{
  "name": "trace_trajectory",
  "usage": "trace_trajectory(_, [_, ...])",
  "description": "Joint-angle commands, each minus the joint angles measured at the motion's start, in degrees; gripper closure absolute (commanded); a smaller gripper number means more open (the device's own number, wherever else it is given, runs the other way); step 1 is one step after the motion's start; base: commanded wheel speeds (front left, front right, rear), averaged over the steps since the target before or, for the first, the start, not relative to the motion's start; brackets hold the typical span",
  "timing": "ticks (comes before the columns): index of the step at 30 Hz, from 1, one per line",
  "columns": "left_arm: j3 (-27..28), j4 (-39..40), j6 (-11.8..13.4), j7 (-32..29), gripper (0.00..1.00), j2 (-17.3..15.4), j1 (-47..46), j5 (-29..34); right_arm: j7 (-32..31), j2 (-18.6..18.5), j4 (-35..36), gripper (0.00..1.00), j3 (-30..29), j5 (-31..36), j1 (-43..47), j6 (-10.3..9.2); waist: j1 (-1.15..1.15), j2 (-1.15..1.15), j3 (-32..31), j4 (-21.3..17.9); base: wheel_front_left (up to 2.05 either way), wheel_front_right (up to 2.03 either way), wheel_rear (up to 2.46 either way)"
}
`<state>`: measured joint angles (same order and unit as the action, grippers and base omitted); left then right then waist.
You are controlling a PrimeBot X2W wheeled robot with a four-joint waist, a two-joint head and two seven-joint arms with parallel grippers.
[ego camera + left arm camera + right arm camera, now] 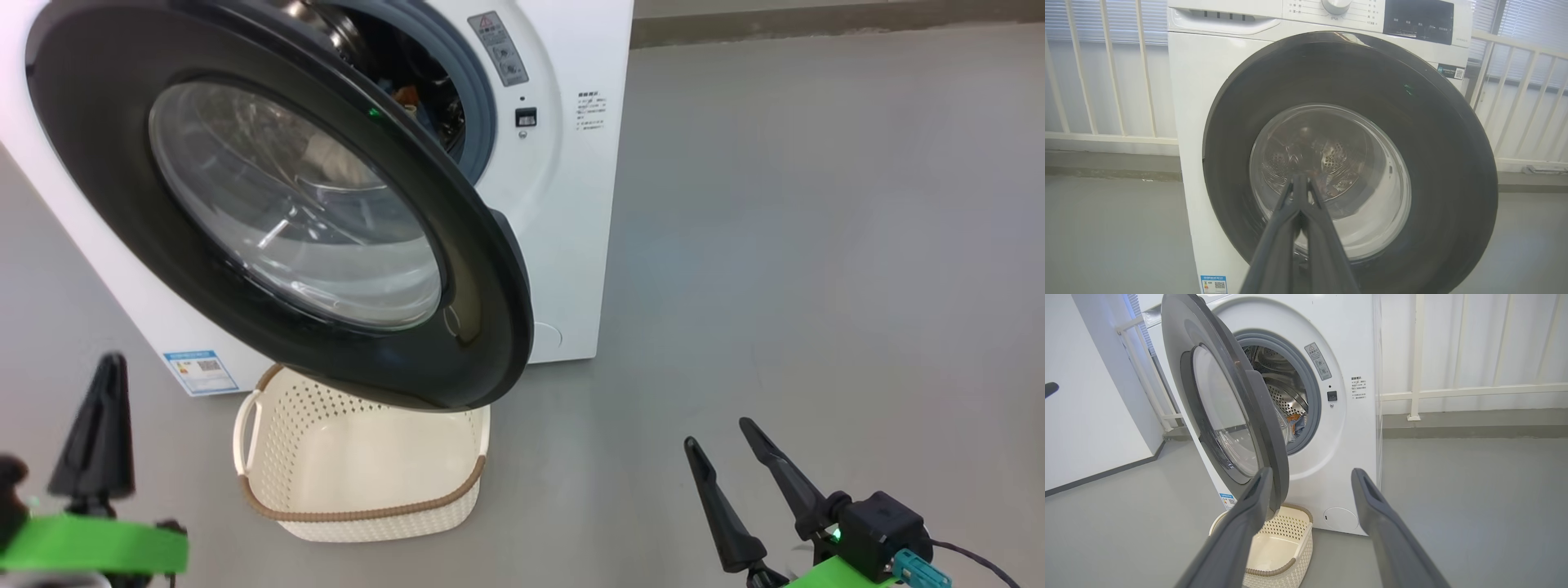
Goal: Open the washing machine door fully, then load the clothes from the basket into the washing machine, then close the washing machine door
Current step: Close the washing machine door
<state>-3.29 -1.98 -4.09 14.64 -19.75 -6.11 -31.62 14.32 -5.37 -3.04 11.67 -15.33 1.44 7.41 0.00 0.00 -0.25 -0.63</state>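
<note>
Washing machine door (294, 212) stands partly swung out, and the clothes (1296, 420) lie in the drum
In the head view we see the door filling the upper left of the frame, its black rim hanging over the back edge of the basket (367, 514), which sits on the grey floor (816, 245) at lower centre-left, just in front of the washing machine (571, 204); a bit of blue and orange cloth shows through the opening at top centre. The left jaws, at the lower left edge, are pressed together with nothing between them, their fingers (1278, 237) pointing at the glass window in the left wrist view. The right jaws, at lower right, stand wide and hold nothing, fingers (718, 506) apart from the door
</note>
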Motion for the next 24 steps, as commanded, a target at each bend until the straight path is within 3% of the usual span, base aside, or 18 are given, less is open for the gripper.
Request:
trace_trajectory(1, [3.1,2.5,0.6,0.3,1.00,-1.0,-0.1,1.9,0.7,0.2,1.7,0.00,1.5,-0.7,-1.0,0.08,0.00,0.00,-0.4,-0.3,0.00,0.00,0.00])
trace_trajectory(5, [4.6,4.4,2.0,0.3,1.00,0.6,4.0,5.2,0.7,0.4,1.7,0.00,1.6,-0.7,-0.8,0.08,0.00,0.00,-0.9,-0.6,0.00,0.00,0.00])
trace_trajectory(7, [4.9,5.1,2.5,0.4,0.76,1.4,5.5,6.9,0.7,0.4,1.8,0.00,1.3,-0.5,-0.5,0.08,0.00,0.00,-1.0,-0.6,0.00,0.00,0.00])
trace_trajectory(8, [5.3,5.2,3.0,0.4,0.53,1.8,6.2,7.8,0.7,0.4,1.9,0.00,1.2,-0.4,-0.3,0.08,0.00,0.00,-1.0,-0.6,0.00,0.00,0.00])
trace_trajectory(9, [5.3,5.2,3.3,0.4,0.20,2.0,7.2,8.8,0.7,0.5,2.0,0.00,1.0,-0.2,-0.2,0.08,0.00,0.00,-1.1,-0.6,0.00,0.00,0.00])
trace_trajectory(10, [5.5,5.4,3.7,0.4,0.00,2.6,8.0,9.4,0.7,0.5,2.0,0.00,0.8,-0.1,0.0,0.08,0.00,0.00,-1.1,-0.6,0.00,0.00,0.00])
trace_trajectory(15, [5.7,5.7,5.7,0.4,0.00,4.4,11.5,12.3,0.7,0.6,2.5,0.00,-0.4,0.4,0.8,0.08,0.00,0.00,-1.1,-0.8,0.00,0.00,0.00])
trace_trajectory(24, [4.5,4.4,6.4,0.4,0.00,6.8,14.4,14.7,0.7,0.5,2.8,0.00,-1.4,0.9,1.4,0.08,0.00,0.00,-0.9,-1.1,0.00,0.00,0.00])
